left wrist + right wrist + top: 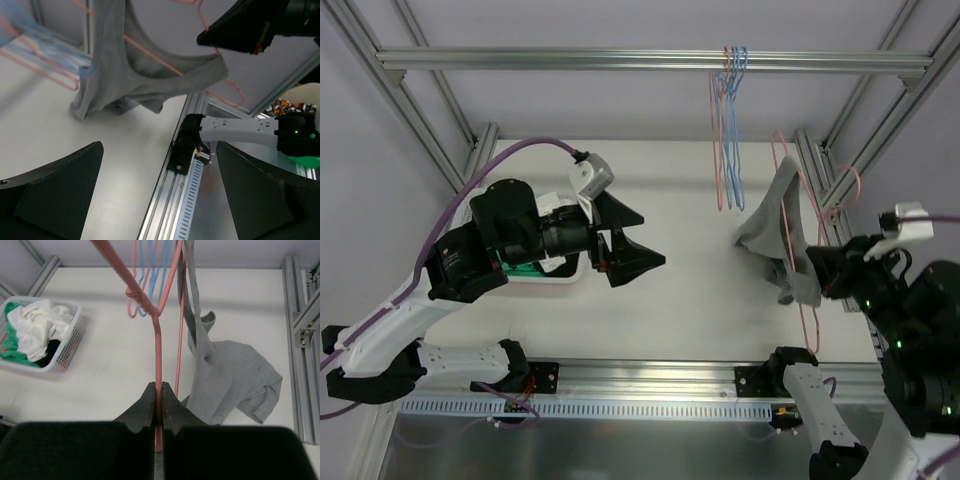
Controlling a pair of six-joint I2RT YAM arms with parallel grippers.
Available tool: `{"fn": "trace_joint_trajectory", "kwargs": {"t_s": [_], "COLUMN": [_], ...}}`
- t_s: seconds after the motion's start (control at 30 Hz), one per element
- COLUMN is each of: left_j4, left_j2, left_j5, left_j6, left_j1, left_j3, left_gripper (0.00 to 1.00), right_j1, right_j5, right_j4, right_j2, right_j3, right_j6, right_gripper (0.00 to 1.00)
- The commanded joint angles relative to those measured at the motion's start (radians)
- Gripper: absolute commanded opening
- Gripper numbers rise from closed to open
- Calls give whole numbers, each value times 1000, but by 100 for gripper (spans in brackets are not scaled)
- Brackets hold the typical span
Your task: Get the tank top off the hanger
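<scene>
Right gripper (158,387) is pinched shut on the pink hanger (158,340), the grey tank top (775,232) droops off it above the table (690,310) at the right, and the wide-open, empty left gripper (640,240) sits well off to its left, facing it.

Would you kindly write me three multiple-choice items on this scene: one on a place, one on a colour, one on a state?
1. The laundry basket is: A) near the left arm; B) under the tank top; C) on the rail.
2. The hanger in the right gripper is: A) blue; B) pink; C) white.
3. The fingers of the left gripper are: A) shut on fabric; B) shut, empty; C) open.
A: it sits beside that arm. B: pink wire between shut fingers. C: spread wide, apart from the tank top.
</scene>
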Motion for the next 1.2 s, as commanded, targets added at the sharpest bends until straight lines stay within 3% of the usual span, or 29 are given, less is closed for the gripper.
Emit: {"fn": "trace_joint_trajectory", "kwargs": {"t_s": [0.0, 0.13, 0.33, 0.47, 0.63, 0.73, 0.83, 0.87, 1.0, 1.17], "left_j4": [86, 98, 115, 132, 176, 183, 192, 199, 206, 280], "left_j2": [126, 342, 520, 533, 514, 503, 491, 490, 477, 364], "left_j5": [-78, -183, -210, -258, -309, -310, -310, -312, -377, -682], "left_j6": [171, 261, 275, 274, 274, 273, 273, 273, 241, 164], "left_j1": [-127, -245, -245, -245, -245, -245, -245, -247, -247, -245], "left_j3": [164, 332, 481, 446, 397, 384, 361, 354, 345, 192], "left_gripper": [99, 99, 98, 81, 42, 34, 13, 1, 0, 0], "right_j1": [9, 96, 196, 227, 236, 236, 236, 236, 236, 236], "right_j5": [-88, -174, -170, -139, -138, -125, -131, -134, -124, -160], "right_j4": [-193, -268, -328, -330, -325, -320, -313, -311, -307, -304], "right_j2": [-58, -122, -113, -93, -73, -67, -62, -62, -65, -82], "right_j3": [60, 141, 309, 333, 332, 327, 324, 327, 318, 260], "right_j6": [-5, 42, 67, 62, 50, 47, 46, 46, 41, 16], "right_gripper": [0, 0, 0, 0, 0, 0, 0, 0, 0, 0]}}
